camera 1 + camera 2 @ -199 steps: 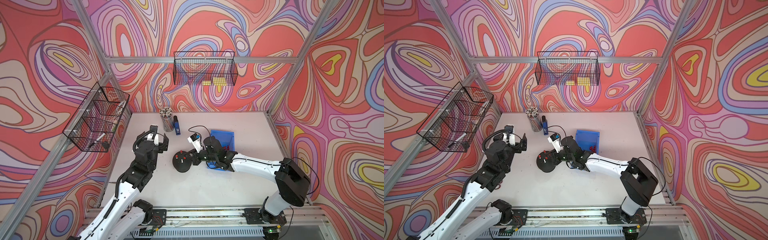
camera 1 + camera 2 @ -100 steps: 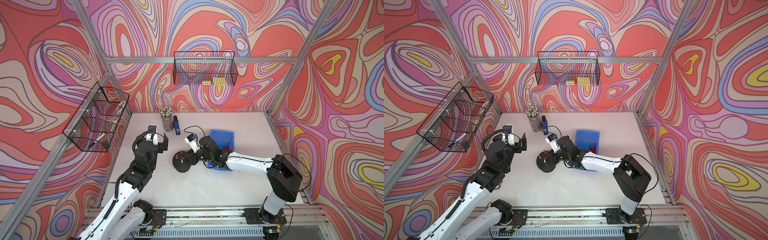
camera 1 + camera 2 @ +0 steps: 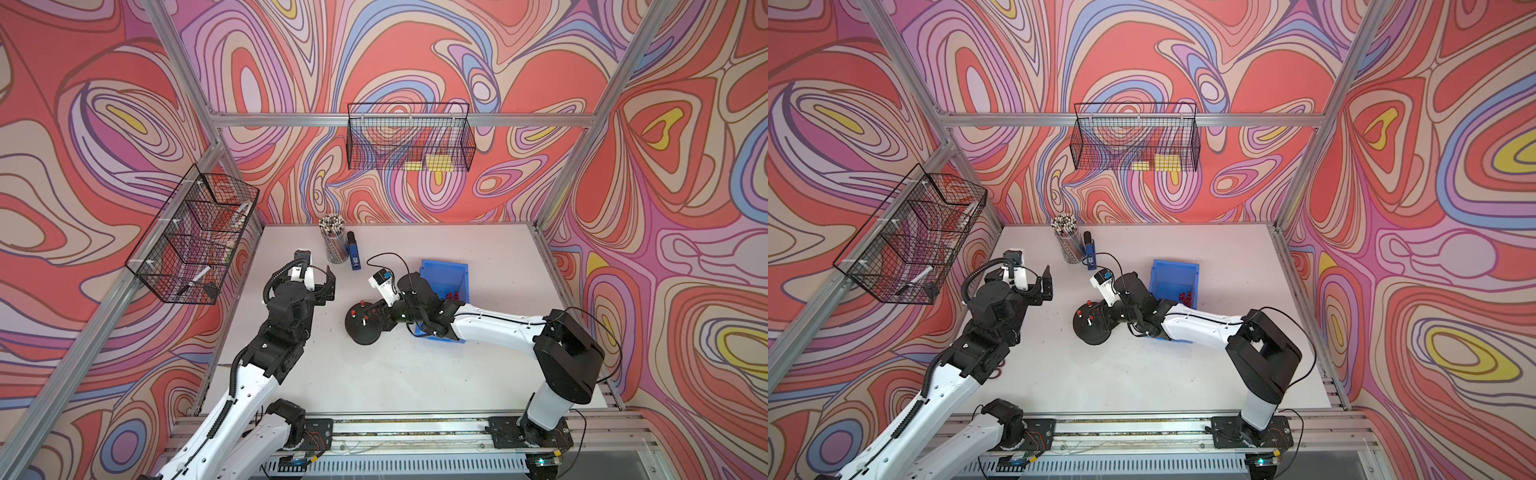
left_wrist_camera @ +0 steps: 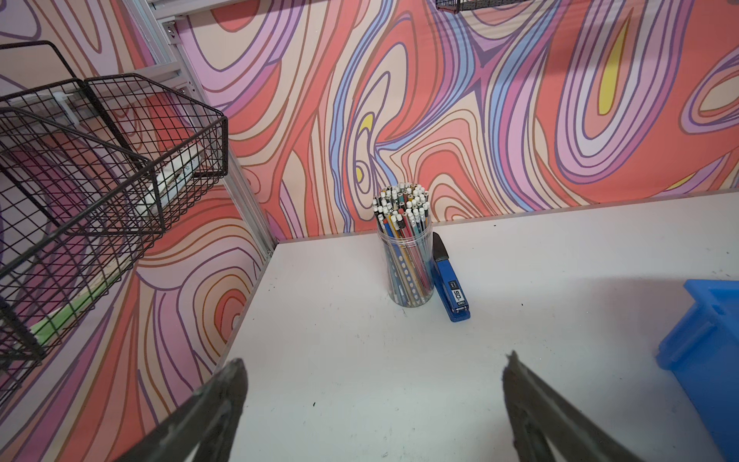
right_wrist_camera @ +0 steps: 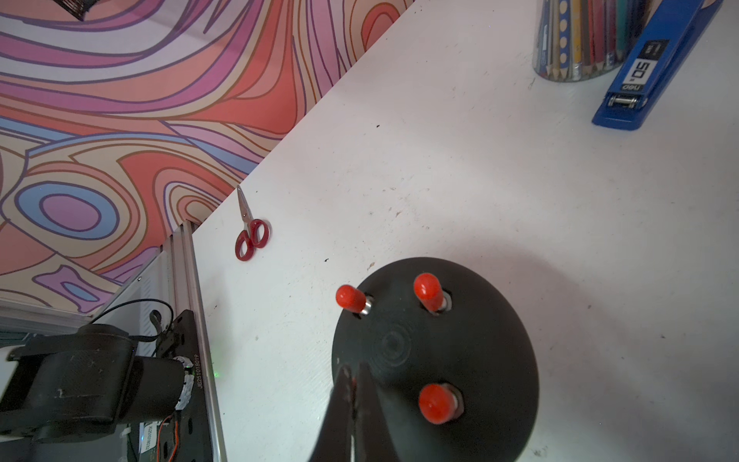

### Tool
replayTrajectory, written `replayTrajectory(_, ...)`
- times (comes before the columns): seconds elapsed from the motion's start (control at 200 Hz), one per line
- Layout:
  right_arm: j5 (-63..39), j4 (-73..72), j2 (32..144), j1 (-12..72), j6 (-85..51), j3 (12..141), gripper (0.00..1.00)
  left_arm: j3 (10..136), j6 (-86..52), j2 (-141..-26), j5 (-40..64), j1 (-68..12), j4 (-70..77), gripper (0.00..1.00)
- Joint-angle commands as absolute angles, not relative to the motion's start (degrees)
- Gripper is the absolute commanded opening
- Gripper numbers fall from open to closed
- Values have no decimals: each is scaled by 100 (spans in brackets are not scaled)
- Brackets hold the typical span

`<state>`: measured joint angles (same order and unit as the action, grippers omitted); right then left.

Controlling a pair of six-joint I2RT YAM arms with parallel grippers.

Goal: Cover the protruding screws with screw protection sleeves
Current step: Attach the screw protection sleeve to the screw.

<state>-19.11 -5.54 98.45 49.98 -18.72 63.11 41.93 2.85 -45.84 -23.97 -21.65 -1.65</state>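
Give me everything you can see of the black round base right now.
The black round base is a matte, dome-shaped disc, plastic by its look, with faint concentric rings at its centre. It sits flat on the white table, beside the blue bin. Three upright screws wear red sleeves, silver showing beneath; a fourth is not visible. The shut right gripper is at its rim; contact cannot be told.
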Motion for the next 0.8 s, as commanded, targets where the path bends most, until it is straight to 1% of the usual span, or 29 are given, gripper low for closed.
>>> replayTrajectory(0.0, -1964, -554, 9994, 5049, -1816, 6477, 0, 4307, 193, -4544, -2346, -2113, -227, 99)
replayTrajectory(0.125, -2074, -588, 10054, 5057, -1862, 6513, 0, 4311, 184, -4544, -2333, -2114, -224, 99)
replayTrajectory(0.796, -1916, -714, 9861, 5089, -1863, 6381, 0, 4307, 159, -4530, -2303, -2091, -234, 99)
